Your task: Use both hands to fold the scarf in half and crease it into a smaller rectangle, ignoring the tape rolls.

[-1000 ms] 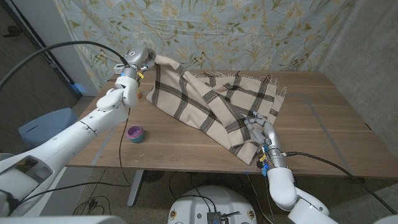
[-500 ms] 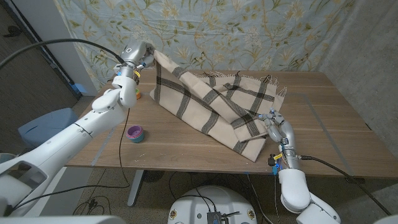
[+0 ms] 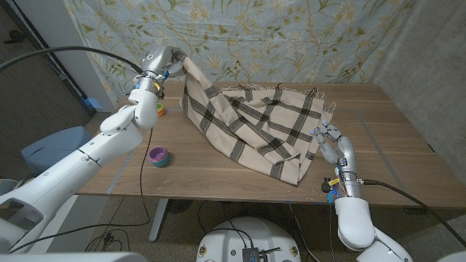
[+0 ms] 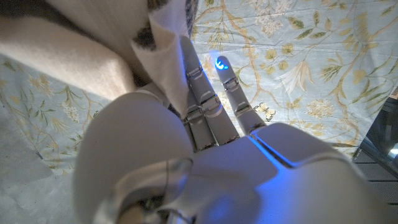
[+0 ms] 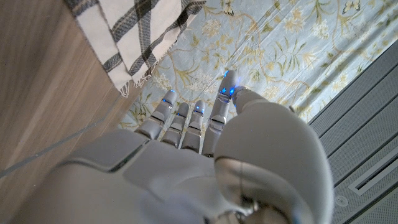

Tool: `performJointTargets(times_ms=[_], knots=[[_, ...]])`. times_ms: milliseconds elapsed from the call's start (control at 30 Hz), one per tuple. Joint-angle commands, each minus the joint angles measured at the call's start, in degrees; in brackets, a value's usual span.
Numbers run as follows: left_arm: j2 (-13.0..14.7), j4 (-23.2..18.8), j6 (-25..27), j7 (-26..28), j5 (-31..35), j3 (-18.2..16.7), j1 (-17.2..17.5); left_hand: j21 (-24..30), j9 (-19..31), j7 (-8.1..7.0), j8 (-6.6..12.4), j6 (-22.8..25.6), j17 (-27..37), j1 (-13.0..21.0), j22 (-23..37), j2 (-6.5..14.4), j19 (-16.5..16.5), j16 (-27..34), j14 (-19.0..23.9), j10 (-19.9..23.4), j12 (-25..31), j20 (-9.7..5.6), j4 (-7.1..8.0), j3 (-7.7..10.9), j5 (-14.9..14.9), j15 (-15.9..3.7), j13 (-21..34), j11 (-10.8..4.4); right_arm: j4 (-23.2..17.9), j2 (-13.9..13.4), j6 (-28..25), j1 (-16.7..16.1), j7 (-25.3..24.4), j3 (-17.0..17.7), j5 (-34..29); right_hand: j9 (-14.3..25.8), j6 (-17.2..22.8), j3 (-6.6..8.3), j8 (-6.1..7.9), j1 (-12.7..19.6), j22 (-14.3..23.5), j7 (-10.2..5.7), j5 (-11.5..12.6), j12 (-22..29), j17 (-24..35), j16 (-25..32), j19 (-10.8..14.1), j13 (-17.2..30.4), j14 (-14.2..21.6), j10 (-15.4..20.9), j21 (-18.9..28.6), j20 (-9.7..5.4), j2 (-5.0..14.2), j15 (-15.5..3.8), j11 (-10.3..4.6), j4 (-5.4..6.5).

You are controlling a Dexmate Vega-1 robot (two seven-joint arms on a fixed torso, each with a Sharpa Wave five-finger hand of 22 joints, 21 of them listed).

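while the left hand [image 3: 164, 60] pinches one corner of the scarf [image 3: 255, 127] high at the far left and the rest slumps across the tabletop [image 3: 393, 138], the right hand [image 3: 333, 145], fingers apart and empty beside the near-right edge, risks leaving the fold lopsided.

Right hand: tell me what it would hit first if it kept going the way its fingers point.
Probably the scarf. The right hand stands beside the scarf's near right edge, fingers aimed toward the table's far side. Depth is unclear, so it could slip past the fringe and reach the patterned curtain.
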Motion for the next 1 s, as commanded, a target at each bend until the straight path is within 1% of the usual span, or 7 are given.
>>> performJointTargets(times_ms=[33, 267, 433, 500, 833, 900, 1000], knots=[[-0.28, -1.06, 2.18, -5.47, 1.69, 2.22, -0.96, 0.81, 10.36, 2.76, 4.65, 3.32, 0.52, 0.83, -0.03, 0.82, -0.09, 0.37, 0.69, 0.93, -0.01, -0.14, -0.40, 0.26, 0.41, -1.43, -0.48, -0.43, -5.87, -3.84, -16.89, 0.83, 3.91, -3.99, -13.65, -3.41, -4.98, -2.69, -4.33, -2.79, -0.34, 0.19, -1.47, -0.95, 0.15, -0.90, -1.07, -0.14, -0.52, -2.28, 0.17, 1.69, -2.09, 1.50, 0.58, 0.18], [-1.10, 0.68, 7.09, -9.46, 10.62, 7.69, -6.27, 1.44, 9.98, 3.04, 4.43, 3.77, 0.42, 1.00, -0.19, 0.65, 0.22, 0.28, 1.44, 1.72, -0.09, -0.22, -0.77, 0.41, 0.31, -1.42, -0.99, -0.54, -7.66, -6.45, -25.04, 4.22, 6.79, -10.75, -22.08, -4.98, -5.29, -4.05, -5.72, -3.95, -0.58, 0.00, -1.93, -1.38, -0.16, -1.54, -2.23, -0.31, -1.21, -3.37, -0.26, 2.61, -3.50, 2.19, 0.52, -0.07], [-2.19, 2.86, 8.92, -11.59, 14.42, 10.01, -9.42, 2.08, 9.64, 3.00, 4.39, 4.48, -0.08, 1.24, -0.29, 0.50, 0.80, 0.22, 2.28, 2.42, -0.35, -0.48, -1.30, 0.23, 0.01, -1.57, -1.68, -0.61, -7.83, -7.44, -28.47, 6.48, 8.93, -14.57, -25.00, -5.53, -5.20, -4.44, -6.12, -3.97, -0.67, -0.25, -1.95, -1.52, -0.36, -1.76, -2.45, -0.39, -1.31, -3.69, -0.36, 2.82, -4.19, 2.46, 0.32, -0.45], [-2.45, 3.41, 9.84, -12.40, 16.20, 10.96, -10.37, 2.34, 9.49, 3.08, 4.35, 4.74, -0.32, 1.34, -0.33, 0.48, 1.04, 0.16, 2.64, 2.79, -0.47, -0.61, -1.51, 0.18, -0.13, -1.62, -2.05, -0.69, -8.28, -7.75, -31.03, 7.47, 10.24, -16.17, -26.70, -6.00, -5.95, -4.52, -6.79, -3.84, -0.73, -0.39, -1.87, -1.66, -0.44, -1.92, -2.85, -0.45, -1.53, -4.02, -0.53, 2.83, -4.19, 2.44, 0.26, -0.70], [-1.39, 0.87, 10.43, -17.26, 19.11, 11.76, -11.78, 3.49, 8.73, 3.53, 3.76, 5.30, -0.48, 1.61, -0.53, 0.47, 1.87, 0.20, 3.86, 3.85, -0.66, -0.82, -2.29, 0.16, -0.84, -1.87, -2.71, -0.56, -8.18, -8.60, -39.81, 12.55, 16.16, -23.08, -32.15, -8.00, -9.22, -5.67, -9.80, -5.03, -0.95, -0.85, -1.72, -2.44, -0.75, -2.76, -4.16, -0.71, -2.86, -6.17, -1.11, 3.15, -4.68, 2.32, 0.12, -0.80], [-0.95, 0.01, 10.01, -17.96, 19.20, 11.52, -11.57, 3.62, 8.60, 3.62, 3.59, 5.27, -0.53, 1.55, -0.57, 0.49, 1.83, 0.10, 3.92, 3.78, -0.67, -0.84, -2.32, 0.20, -0.94, -1.82, -2.62, -0.58, -8.38, -8.82, -41.66, 13.50, 17.47, -24.45, -33.45, -8.77, -10.74, -6.22, -11.08, -5.57, -1.00, -0.97, -1.61, -2.62, -0.90, -3.04, -4.57, -0.80, -3.21, -6.85, -1.31, 3.32, -5.06, 2.56, 0.23, -0.84], [-0.25, -1.46, 9.48, -19.06, 19.54, 11.15, -11.17, 3.79, 8.38, 3.50, 3.35, 5.32, -0.25, 1.50, -0.64, 0.51, 1.65, 0.07, 3.76, 3.80, -0.64, -0.82, -2.41, 0.20, -1.10, -1.80, -2.49, -0.52, -8.81, -9.11, -44.20, 14.61, 19.19, -26.19, -35.19, -9.16, -10.97, -6.57, -11.52, -5.97, -1.03, -1.05, -1.56, -2.82, -0.97, -3.29, -4.91, -0.85, -3.67, -7.50, -1.47, 3.29, -5.29, 2.54, 0.15, -0.80]])
